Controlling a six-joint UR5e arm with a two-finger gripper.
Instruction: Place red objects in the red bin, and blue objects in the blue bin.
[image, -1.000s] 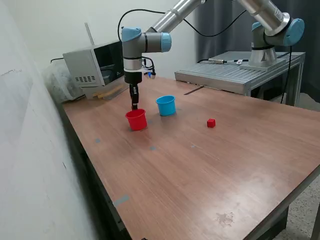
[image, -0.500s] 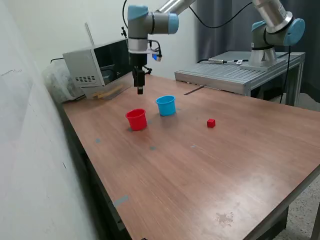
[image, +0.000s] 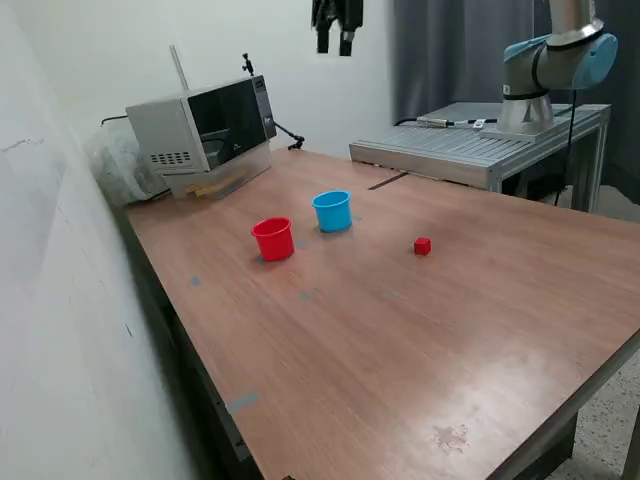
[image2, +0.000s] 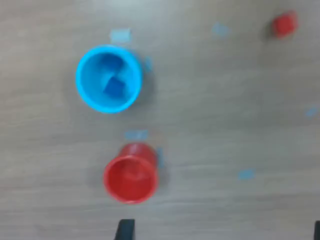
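Observation:
The red bin (image: 272, 239) and the blue bin (image: 332, 211) stand side by side on the wooden table (image: 400, 340). One small red cube (image: 422, 245) lies alone on the table, toward the exterior view's right of the bins. In the wrist view, the blue bin (image2: 108, 78) holds a dark-blue cube (image2: 114, 88). The red bin (image2: 131, 177) looks red inside, too blurred to tell what it holds. The red cube (image2: 284, 24) shows there too. My gripper (image: 334, 45) hangs high above the table, open and empty, its fingertips (image2: 125, 230) wide apart.
A grey microwave-like box (image: 200, 128) sits at the table's back corner. A metal platform (image: 470, 145) carries the arm's base (image: 545, 80) at the exterior view's right. A white wall runs along the exterior view's left.
The arm has risen from just above the red bin to the top of the exterior view, drifting toward that view's right. The bins and the red cube have not moved.

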